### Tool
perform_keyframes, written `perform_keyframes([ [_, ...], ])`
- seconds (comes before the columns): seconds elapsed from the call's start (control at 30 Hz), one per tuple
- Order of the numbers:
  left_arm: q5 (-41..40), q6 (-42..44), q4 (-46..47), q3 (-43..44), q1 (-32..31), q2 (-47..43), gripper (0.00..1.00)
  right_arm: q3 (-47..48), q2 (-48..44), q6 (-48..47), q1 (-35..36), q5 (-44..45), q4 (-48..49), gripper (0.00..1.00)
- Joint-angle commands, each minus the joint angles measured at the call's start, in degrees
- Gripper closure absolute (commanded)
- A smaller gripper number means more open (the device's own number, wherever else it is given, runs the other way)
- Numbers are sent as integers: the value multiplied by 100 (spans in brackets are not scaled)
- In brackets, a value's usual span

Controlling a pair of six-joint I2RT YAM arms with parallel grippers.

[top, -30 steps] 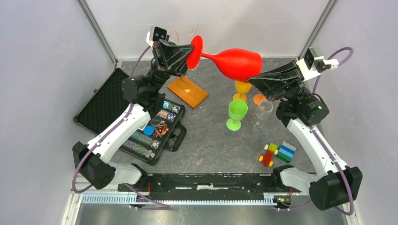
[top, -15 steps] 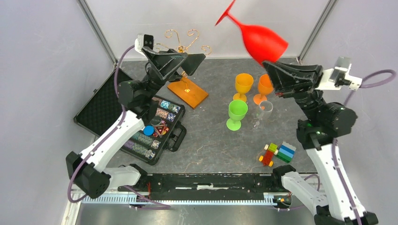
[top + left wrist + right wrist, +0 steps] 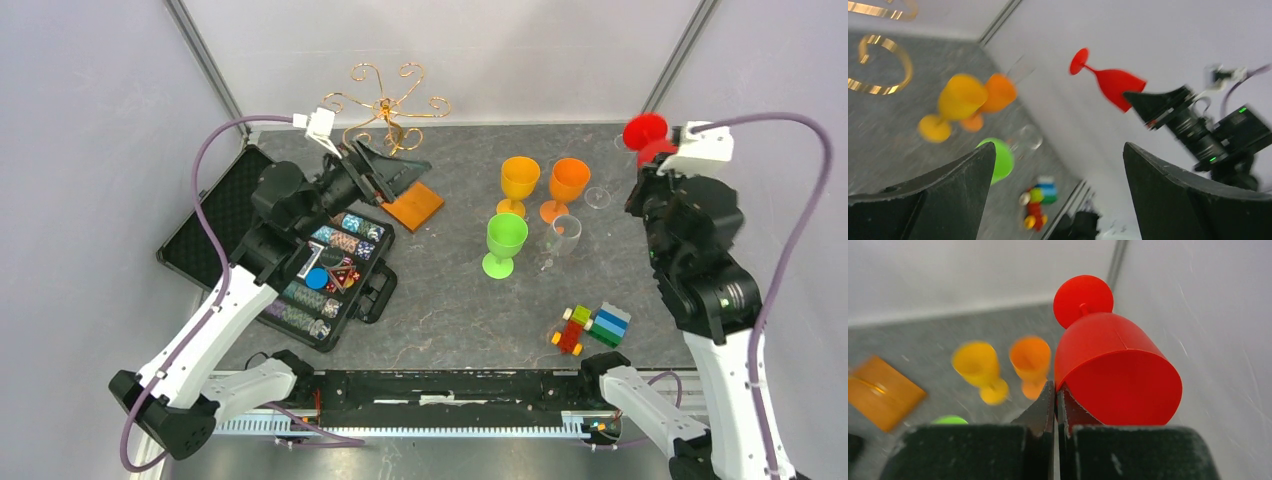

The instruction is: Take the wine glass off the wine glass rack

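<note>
The red wine glass (image 3: pixel 1113 360) hangs in the air at the right rear corner, its foot (image 3: pixel 1083 294) pointing away from the wrist. My right gripper (image 3: pixel 1055 390) is shut on its rim, one finger inside the bowl. From above only part of the red wine glass (image 3: pixel 645 135) shows past the right wrist. The gold wine glass rack (image 3: pixel 385 105) stands at the back left with nothing hanging on it. Its wooden base (image 3: pixel 418 205) is partly hidden by my left gripper (image 3: pixel 410 178). That gripper (image 3: pixel 1058 146) is open with nothing between its fingers.
A yellow goblet (image 3: pixel 519 178), an orange goblet (image 3: pixel 568 180), a green goblet (image 3: pixel 506 240) and a clear glass (image 3: pixel 565 232) stand mid-table. Toy bricks (image 3: pixel 590 328) lie near the right front. The open black poker chip case (image 3: pixel 320 275) sits at the left.
My left gripper let go of the glass's foot, opened and came down, still high above the table. My right arm swung the glass to the right rear corner.
</note>
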Motion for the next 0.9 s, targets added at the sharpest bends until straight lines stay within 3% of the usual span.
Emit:
perform_keyframes([
  [0.0,-69,1175,-1639,-299,-42,-149,0,120,295,-81,-4,1005,-1640,100],
  [0.37,-712,1780,-2764,-1289,-62,-719,0,-617,701,-6,-95,743,-1845,100],
  [0.7,-1604,1393,-4037,-1160,-63,-401,0,-1905,1119,-547,-1361,-1577,-1105,100],
  [0.87,-1749,1571,-4516,-946,-47,-77,0,-2068,1589,-575,-1487,-1810,-987,100],
])
